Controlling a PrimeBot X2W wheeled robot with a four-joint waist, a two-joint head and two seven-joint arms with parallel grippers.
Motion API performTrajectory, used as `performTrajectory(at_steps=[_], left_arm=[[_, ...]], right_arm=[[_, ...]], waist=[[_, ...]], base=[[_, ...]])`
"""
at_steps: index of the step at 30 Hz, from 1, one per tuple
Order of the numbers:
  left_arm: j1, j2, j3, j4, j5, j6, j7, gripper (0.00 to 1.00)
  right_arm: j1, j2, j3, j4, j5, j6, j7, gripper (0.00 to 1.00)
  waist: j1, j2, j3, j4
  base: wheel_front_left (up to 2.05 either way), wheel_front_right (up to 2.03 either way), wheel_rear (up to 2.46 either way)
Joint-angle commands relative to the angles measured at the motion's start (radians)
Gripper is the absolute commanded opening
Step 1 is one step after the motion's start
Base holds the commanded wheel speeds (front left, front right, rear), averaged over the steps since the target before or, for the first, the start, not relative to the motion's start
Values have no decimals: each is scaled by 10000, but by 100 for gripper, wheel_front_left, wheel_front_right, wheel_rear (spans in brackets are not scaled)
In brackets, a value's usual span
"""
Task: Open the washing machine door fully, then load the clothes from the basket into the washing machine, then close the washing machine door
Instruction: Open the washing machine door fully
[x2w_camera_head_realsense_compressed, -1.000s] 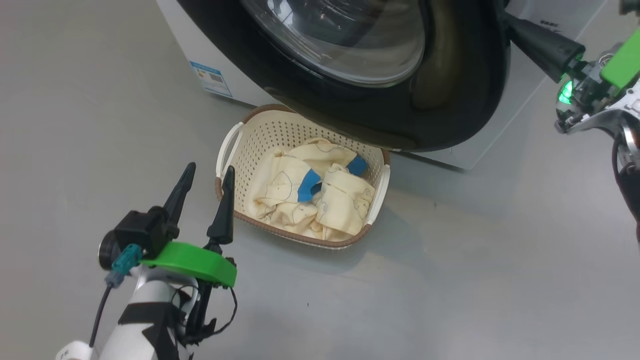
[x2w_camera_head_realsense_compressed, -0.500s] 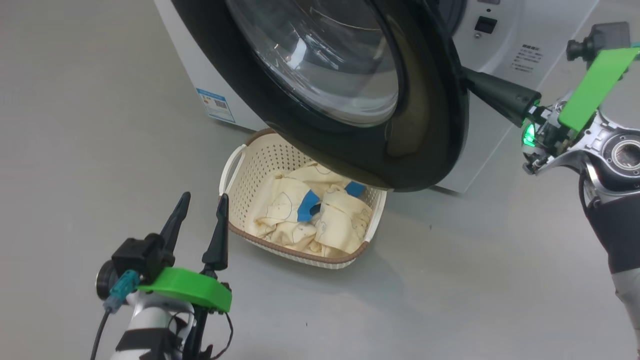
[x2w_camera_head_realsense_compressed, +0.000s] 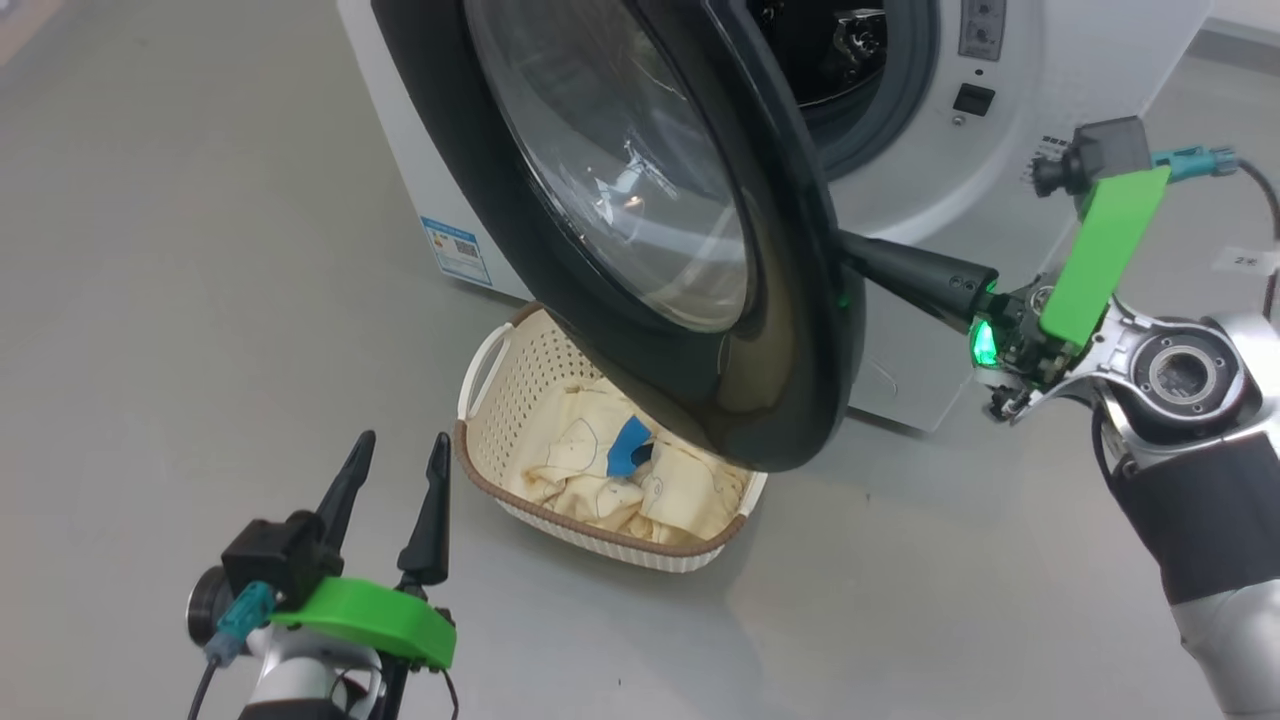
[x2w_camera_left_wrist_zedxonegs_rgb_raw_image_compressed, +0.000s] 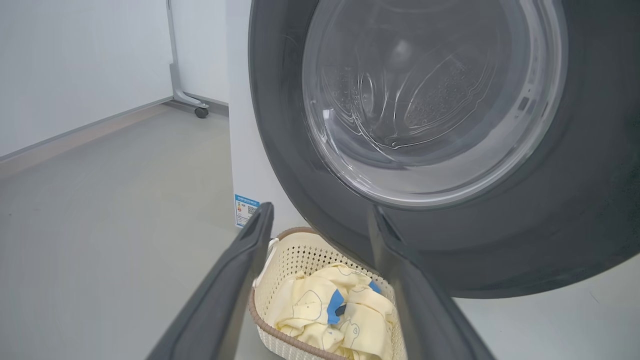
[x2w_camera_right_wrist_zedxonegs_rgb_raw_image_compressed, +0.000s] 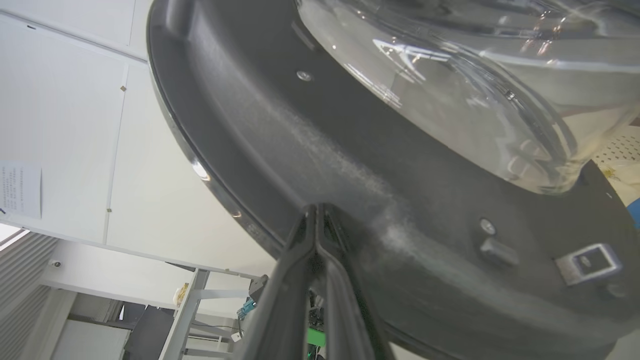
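The washing machine (x2w_camera_head_realsense_compressed: 1050, 70) stands at the top of the head view, its drum opening (x2w_camera_head_realsense_compressed: 850, 60) partly uncovered. The washing machine door (x2w_camera_head_realsense_compressed: 790, 400) is swung part-way out, its glass bowl (x2w_camera_head_realsense_compressed: 620, 180) facing left over the basket (x2w_camera_head_realsense_compressed: 480, 465). My right gripper (x2w_camera_head_realsense_compressed: 848, 262) is shut, its tips against the door's inner face (x2w_camera_right_wrist_zedxonegs_rgb_raw_image_compressed: 280, 125). The right gripper (x2w_camera_right_wrist_zedxonegs_rgb_raw_image_compressed: 317, 209) holds nothing. The clothes (x2w_camera_head_realsense_compressed: 585, 465) lie in the basket, their far part hidden by the door. My left gripper (x2w_camera_head_realsense_compressed: 402, 445) hangs open and empty just left of the basket. Past the left gripper (x2w_camera_left_wrist_zedxonegs_rgb_raw_image_compressed: 320, 207) lie the clothes (x2w_camera_left_wrist_zedxonegs_rgb_raw_image_compressed: 310, 305) in the basket (x2w_camera_left_wrist_zedxonegs_rgb_raw_image_compressed: 292, 250).
Grey floor (x2w_camera_head_realsense_compressed: 200, 250) stretches to the left and in front. A blue sticker (x2w_camera_head_realsense_compressed: 455, 250) marks the washer's lower front. A castor on a white frame (x2w_camera_left_wrist_zedxonegs_rgb_raw_image_compressed: 201, 112) stands by the far wall. The door's latch (x2w_camera_right_wrist_zedxonegs_rgb_raw_image_compressed: 585, 262) sits on its inner rim.
The door has swung further out from the washer with my shut right gripper behind it, uncovering the drum opening. The head camera has shifted. My left gripper has stayed open by the basket.
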Motion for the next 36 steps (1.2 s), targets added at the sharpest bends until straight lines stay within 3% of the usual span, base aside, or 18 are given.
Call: performTrajectory(at_steps=[1, 36], left_arm=[[-113, 235, 381, -359, -27, -2, -140, 100], [-20, 173, 262, -453, -65, -2, -140, 100]], right_arm=[[-9, 306, 324, -364, -7, 104, 108, 0], [586, 1370, 1226, -1123, -94, 104, 783, 0]], waist=[[0, -1, -92, 63], [0, -1, -326, 1063]], base=[[0, 0, 0], [0, 0, 0]])
